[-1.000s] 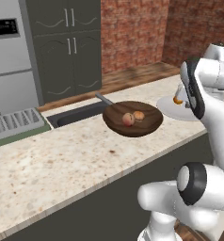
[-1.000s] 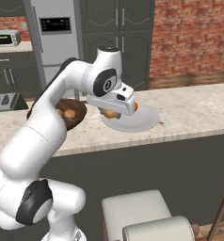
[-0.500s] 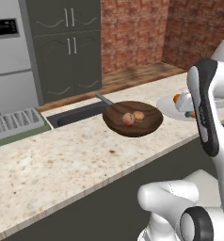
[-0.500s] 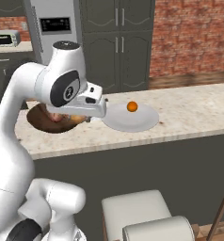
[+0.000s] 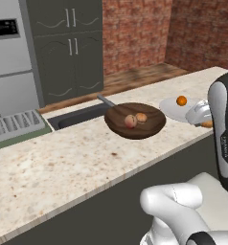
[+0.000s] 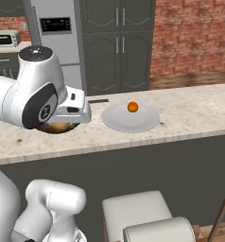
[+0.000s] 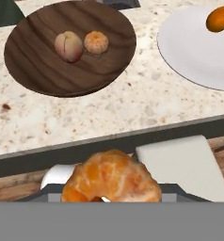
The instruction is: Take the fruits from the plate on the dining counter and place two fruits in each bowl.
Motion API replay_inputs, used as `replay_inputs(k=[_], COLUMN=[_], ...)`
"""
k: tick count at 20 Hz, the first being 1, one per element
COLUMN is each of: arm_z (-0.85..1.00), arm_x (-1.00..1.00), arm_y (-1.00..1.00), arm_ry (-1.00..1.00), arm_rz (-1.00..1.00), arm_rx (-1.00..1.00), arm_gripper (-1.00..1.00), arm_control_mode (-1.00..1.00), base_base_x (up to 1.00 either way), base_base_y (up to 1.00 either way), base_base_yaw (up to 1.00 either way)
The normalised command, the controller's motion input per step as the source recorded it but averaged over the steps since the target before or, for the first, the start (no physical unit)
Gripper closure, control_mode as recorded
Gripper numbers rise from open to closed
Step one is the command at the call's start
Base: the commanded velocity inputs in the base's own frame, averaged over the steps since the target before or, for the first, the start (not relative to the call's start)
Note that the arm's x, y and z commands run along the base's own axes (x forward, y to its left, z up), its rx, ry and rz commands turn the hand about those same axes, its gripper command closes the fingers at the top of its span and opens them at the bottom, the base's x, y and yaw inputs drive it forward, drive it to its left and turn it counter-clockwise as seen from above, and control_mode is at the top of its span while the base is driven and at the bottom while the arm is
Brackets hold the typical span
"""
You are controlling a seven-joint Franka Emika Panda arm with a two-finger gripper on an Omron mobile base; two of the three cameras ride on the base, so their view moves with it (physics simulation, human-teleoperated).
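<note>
My gripper (image 5: 205, 122) is shut on an orange peeled-looking fruit (image 7: 111, 181), held just off the front edge of the dining counter (image 7: 132, 108), between bowl and plate. The dark brown wooden bowl (image 7: 43, 70) sits to the upper left in the hand view and holds a peach-tan fruit (image 7: 68, 46) and a small orange fruit (image 7: 95, 42). The pale plate (image 7: 189, 52) lies to the upper right with one orange fruit (image 7: 219, 19) on it. The same bowl (image 5: 149, 127) and plate (image 5: 171, 109) appear in the left base view, and the plate (image 6: 119, 122) in the right base view.
A sink with a grey dish rack (image 5: 15, 125) lies behind the counter to the left. A white stool (image 6: 138, 212) stands on the floor below the counter's dark front. Tall dark cabinets (image 5: 68, 48) and a fridge (image 6: 55, 38) line the back wall.
The arm has swung away from over the plate toward the counter's near edge, carrying the orange fruit with it. One orange fruit stays on the plate.
</note>
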Motion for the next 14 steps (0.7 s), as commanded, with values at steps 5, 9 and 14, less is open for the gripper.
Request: replay_inputs(k=[5,9,14], arm_z=[0.0,0.0,0.0], arm_x=[0.0,0.0,-0.01], arm_y=[0.0,0.0,0.0], arm_ry=[0.0,0.0,0.0], arm_rz=[0.0,0.0,0.0], arm_rx=[0.0,0.0,0.0], arm_gripper=[1.0,1.0,1.0], arm_control_mode=[-1.0,-1.0,1.0], base_base_x=[0.0,0.0,-0.64], base_base_y=[0.0,0.0,-0.02], base_base_yaw=[0.0,0.0,-0.01])
